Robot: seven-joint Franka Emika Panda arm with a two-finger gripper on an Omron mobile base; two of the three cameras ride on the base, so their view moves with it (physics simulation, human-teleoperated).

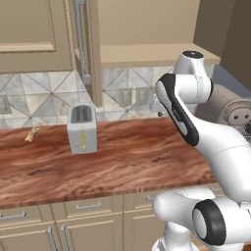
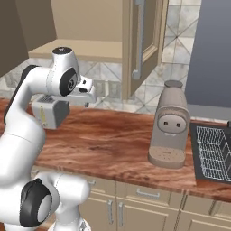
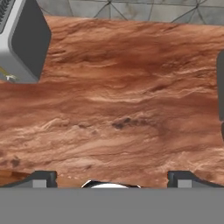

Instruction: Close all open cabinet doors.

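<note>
A white robot arm stands at a kitchen counter of reddish wood grain, with pale drawers along its front. The gripper hangs above the bare countertop, pointing down at it, its two dark fingertips spread wide apart with nothing between them.

On the counter, near the arm's left side, stands a small silver toaster. Further left lies a small tan object, too small to identify. To the arm's right sits a rounded beige coffee machine, and beyond it a dark sink with a wire basket.

Behind the counter is a tiled wall with sockets. Above it hang the task's targets: two open cabinet doors, one at each side of the open cabinet, tan wood, each with a long silver bar handle running vertically. They swing straight out from the wall over the counter, edges toward the robot, exposing a bare shelf inside the cabinet. A neighbouring door to the left looks shut.

The left open door lies above and ahead of the gripper, slightly to its left, well apart. Closing each likely means raising the hand to push the door's broad face sideways. The toaster sits beneath the left door but looks low enough not to interfere.
</note>
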